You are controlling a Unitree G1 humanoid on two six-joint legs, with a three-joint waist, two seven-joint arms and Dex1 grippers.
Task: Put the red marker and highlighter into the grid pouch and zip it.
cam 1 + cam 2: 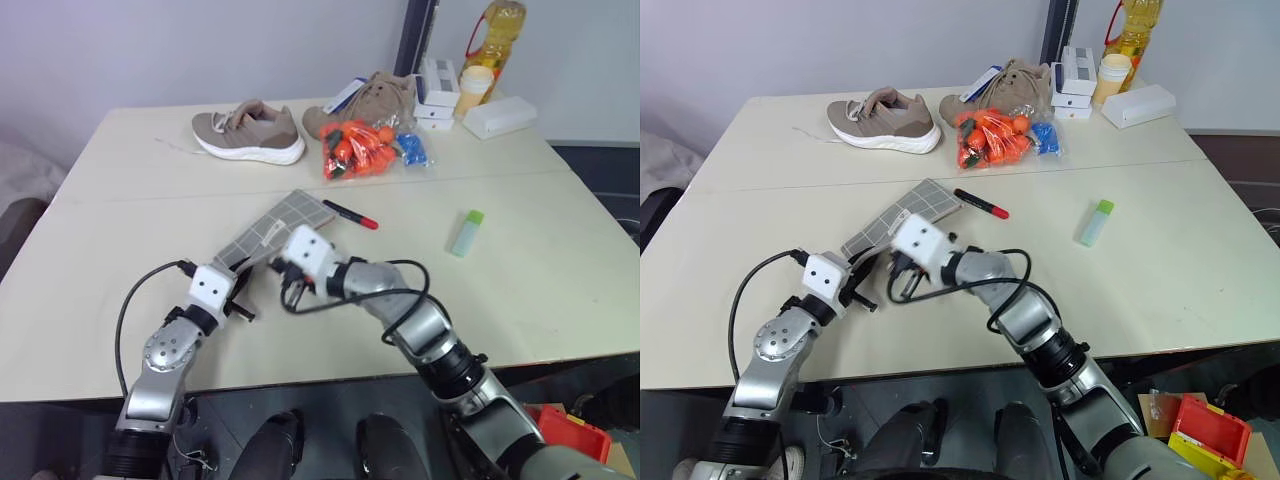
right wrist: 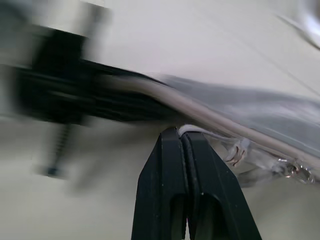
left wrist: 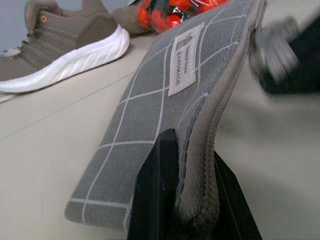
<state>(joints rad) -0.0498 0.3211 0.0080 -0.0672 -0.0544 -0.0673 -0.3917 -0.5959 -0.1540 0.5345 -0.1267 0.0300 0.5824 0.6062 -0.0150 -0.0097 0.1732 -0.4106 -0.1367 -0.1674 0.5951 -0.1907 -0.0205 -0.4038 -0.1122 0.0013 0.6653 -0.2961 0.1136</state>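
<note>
Grey fabric with a thin white grid makes up the pouch (image 1: pixel 285 225), which lies near the middle of the table (image 1: pixel 560 290) with its near end lifted. It looks soft and light: in the left wrist view it sags and folds along its edge, so it will likely flop unless held at two places. The zip edge and its pull seem the best places to take hold, since the cloth itself would bunch up.

The left gripper (image 3: pixel 192 200) is clamped on the pouch's near corner, its black fingers (image 3: pixel 155 190) pinching the thick seam and keeping that end off the table. The right gripper (image 2: pixel 182 142) has its fingers pressed together, tips right at the pouch's edge beside a thin pale cord or pull tab; whether it really has that tab pinched is hard to say, as the view is blurred there.

The red marker (image 1: pixel 350 214) lies on the table just beyond the pouch's far end, loose and slim, likely to roll if nudged. The highlighter (image 1: pixel 466 232) lies well apart to the right, short and flat, easy to pinch across its sides. Neither pen is in the pouch yet, and opening the zip appears to be the step in hand.
</note>
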